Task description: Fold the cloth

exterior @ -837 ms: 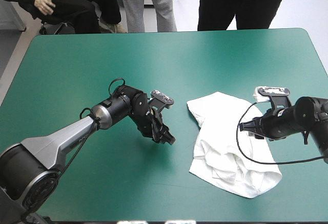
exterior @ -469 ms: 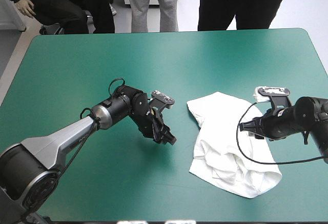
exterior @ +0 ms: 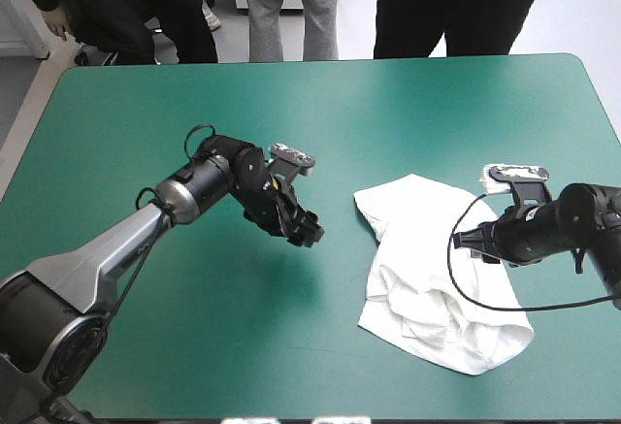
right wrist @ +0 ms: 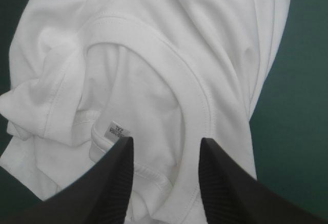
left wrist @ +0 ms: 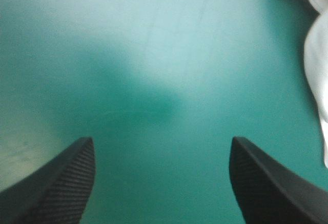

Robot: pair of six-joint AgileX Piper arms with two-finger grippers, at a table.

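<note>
Since earlier, left gripper (exterior: 306,233) has lifted and shifted slightly; black fingers wide apart over bare teal-green table cover (exterior: 146,152). Right gripper (right wrist: 165,144) unmoved, fingers parted astride the ribbed collar (right wrist: 195,96) of the white short-sleeved T-shirt (exterior: 417,278), crumpled near-right. Judged light, limp, not slippery: pinch collar band or shoulder seam.

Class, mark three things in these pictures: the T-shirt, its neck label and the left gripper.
T-shirt (exterior: 417,249): high view, on the middle of the white cloth.
neck label (right wrist: 115,130): right wrist view, on the label's printed face.
left gripper (exterior: 305,232): high view, midway between its black fingertips.
</note>
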